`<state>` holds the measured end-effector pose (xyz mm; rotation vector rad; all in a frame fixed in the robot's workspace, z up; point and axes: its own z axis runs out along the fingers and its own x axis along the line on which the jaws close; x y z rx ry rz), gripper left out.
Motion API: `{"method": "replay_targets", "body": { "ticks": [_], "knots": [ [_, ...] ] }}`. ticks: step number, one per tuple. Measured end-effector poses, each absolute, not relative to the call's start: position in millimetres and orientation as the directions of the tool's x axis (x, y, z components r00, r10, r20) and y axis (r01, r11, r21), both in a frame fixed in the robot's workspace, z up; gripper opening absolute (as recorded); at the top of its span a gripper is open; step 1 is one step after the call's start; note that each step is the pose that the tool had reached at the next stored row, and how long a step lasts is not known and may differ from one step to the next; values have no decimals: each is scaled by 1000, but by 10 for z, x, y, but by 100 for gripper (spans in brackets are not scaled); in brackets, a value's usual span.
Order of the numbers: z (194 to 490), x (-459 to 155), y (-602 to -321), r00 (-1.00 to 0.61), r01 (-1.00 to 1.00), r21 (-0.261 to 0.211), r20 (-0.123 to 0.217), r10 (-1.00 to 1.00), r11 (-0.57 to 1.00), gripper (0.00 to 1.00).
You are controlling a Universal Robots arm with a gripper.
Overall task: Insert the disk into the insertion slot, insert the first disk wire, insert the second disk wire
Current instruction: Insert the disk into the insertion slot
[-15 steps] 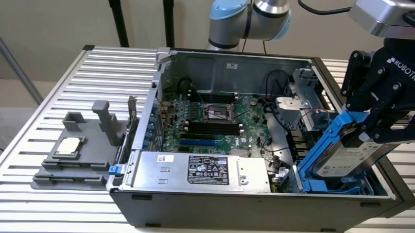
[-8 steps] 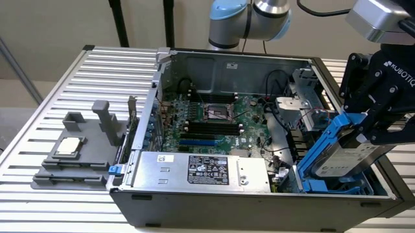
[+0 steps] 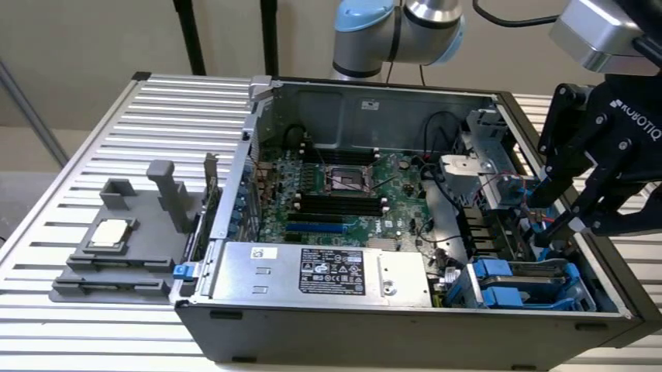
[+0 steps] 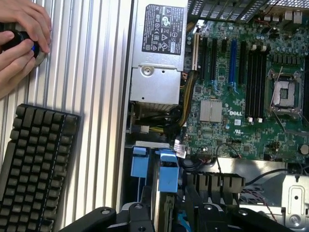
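At the corner of the open computer case (image 3: 414, 341) on the exterior view's right, the tool (image 3: 559, 232) reaches down over the blue drive cage, its fingers spread apart, not pressed together. The wrist view looks down between them at the disk (image 4: 168, 180). It stands edge-on with its blue carrier frame uppermost, sunk into the insertion slot (image 3: 567, 285) beside a second blue carrier (image 4: 139, 163). I cannot tell whether the pads touch the carrier's sides or stand clear of them. Judging by how deep the carrier sits between the ribbed walls, the first step looks done or very nearly so. No connector can be seen plugged into the disk, so both wires appear to be left; the back of the drive, where they would go, is hidden. The silver power-supply box (image 3: 321, 271) and the motherboard (image 3: 342, 194) lie untouched, well apart from the tool. Outside the case, on the slatted desk (image 4: 96, 96), a person's hands (image 4: 19, 43) rest near a black keyboard (image 4: 38, 164).
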<state>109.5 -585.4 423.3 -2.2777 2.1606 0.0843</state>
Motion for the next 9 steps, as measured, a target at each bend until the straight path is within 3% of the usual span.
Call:
{"method": "replay_targets", "body": {
  "ticks": [9],
  "knots": [
    [4231, 1119, -5854, 54, -998, 36, -42, -998, -56, 40]
  ]
}}
